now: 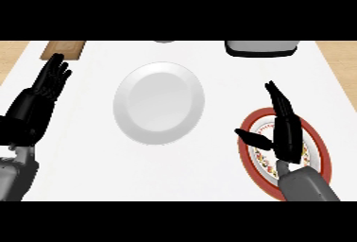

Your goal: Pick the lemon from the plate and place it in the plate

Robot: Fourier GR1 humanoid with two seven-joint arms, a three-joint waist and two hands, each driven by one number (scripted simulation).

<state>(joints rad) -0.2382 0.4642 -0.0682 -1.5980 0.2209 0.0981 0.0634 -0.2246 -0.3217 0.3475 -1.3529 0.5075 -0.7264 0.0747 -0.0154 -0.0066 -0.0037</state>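
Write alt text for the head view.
Open right hand above a red-rimmed patterned plate at right; no lemon is visible. A white plate lies at centre; the open left hand rests at left.

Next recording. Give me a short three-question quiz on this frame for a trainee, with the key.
1. True or false: the right robot hand shows over the red-rimmed plate, fingers straight.
2. Where does the white plate lie?
A) between the left robot hand and the right robot hand
B) under the right robot hand
C) stacked on the red-rimmed plate
3. Short answer: can a lemon be seen anywhere in this view?

Key: 1 true. 2 A. 3 no: the white plate is bare, and no lemon shows on the part of the red-rimmed plate that the hand leaves uncovered.
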